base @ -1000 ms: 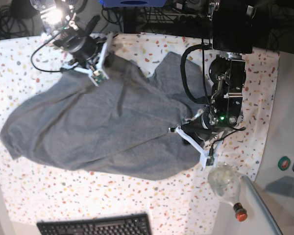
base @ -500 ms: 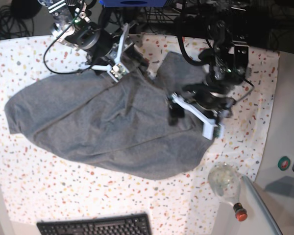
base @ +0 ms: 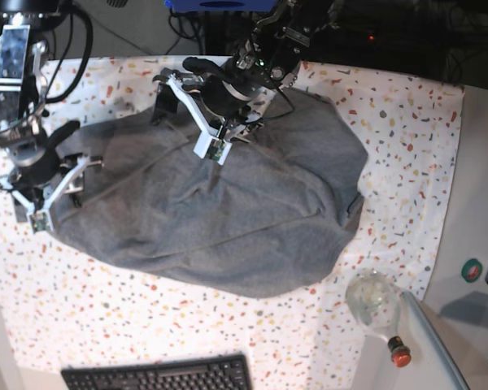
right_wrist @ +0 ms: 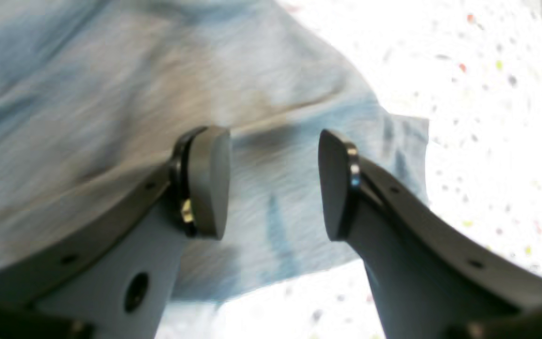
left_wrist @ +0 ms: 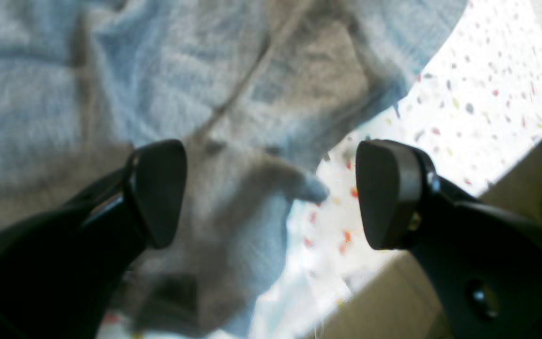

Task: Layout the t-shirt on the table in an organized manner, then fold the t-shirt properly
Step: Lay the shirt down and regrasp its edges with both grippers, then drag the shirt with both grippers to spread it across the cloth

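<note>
The grey t-shirt (base: 228,211) lies bunched in a rough oval on the speckled table (base: 398,122). My left gripper (base: 187,114) hovers over the shirt's far edge near the back of the table. In the left wrist view it (left_wrist: 271,193) stands wide open over a small fold of t-shirt (left_wrist: 233,117) beside bare table (left_wrist: 487,94), holding nothing. My right gripper (base: 53,199) is at the shirt's left end. It (right_wrist: 273,183) is open too, above a corner of the t-shirt (right_wrist: 158,94), with table (right_wrist: 487,117) to the right.
A black keyboard (base: 159,374) lies at the front edge. A clear round bottle with a red cap (base: 374,302) sits at the front right, next to the plain white side counter (base: 480,203). Cables and dark equipment line the back.
Both arms have swung left: the left arm from the shirt's right side to its far edge, the right arm from the back down to the shirt's left end. Both grippers have opened. The shirt bunched rightward.
</note>
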Controlling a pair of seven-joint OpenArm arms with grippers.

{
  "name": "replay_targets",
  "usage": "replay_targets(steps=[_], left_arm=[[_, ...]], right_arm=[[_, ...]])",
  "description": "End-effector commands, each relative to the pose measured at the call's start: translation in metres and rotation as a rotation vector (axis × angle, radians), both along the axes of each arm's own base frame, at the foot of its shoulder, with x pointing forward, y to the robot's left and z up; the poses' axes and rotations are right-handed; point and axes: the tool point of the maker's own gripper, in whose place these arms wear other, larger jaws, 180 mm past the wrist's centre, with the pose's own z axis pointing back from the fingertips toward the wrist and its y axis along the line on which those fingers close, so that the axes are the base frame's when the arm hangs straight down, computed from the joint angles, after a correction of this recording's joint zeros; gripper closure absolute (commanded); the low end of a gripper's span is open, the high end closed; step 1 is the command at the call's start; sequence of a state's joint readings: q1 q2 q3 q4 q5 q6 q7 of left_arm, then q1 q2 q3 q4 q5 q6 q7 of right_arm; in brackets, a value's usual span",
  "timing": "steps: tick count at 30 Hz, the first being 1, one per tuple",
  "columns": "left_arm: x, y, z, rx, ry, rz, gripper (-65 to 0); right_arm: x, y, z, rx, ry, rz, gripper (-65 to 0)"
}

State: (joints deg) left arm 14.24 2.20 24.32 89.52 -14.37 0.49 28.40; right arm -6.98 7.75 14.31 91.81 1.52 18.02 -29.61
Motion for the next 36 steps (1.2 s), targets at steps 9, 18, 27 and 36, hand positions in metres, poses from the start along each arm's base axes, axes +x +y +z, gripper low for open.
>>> replay_targets(steps=[9, 18, 27, 36], left_arm=[[0.020, 0.037, -0.048, 0.135, 0.052, -0.003, -12.2], [0.003, 0.087, -0.088, 0.280, 0.171, -0.029, 0.0], [0.020, 0.167, -0.083, 0.354, 0.186, 0.130, 0.0], [0.075, 0.183, -0.067, 0.388, 0.118, 0.151, 0.0]], right_arm=[[0.075, -0.009, -0.002, -0.013, 0.010, 0.042, -28.7], [0.120, -0.027, -0.023, -0.072, 0.132, 0.011, -29.0], [0.093, -0.013, -0.076, -0.098, 0.258, 0.059, -28.7], [0.024, -0.031, -0.107, -0.104, 0.312, 0.009, 0.0]])
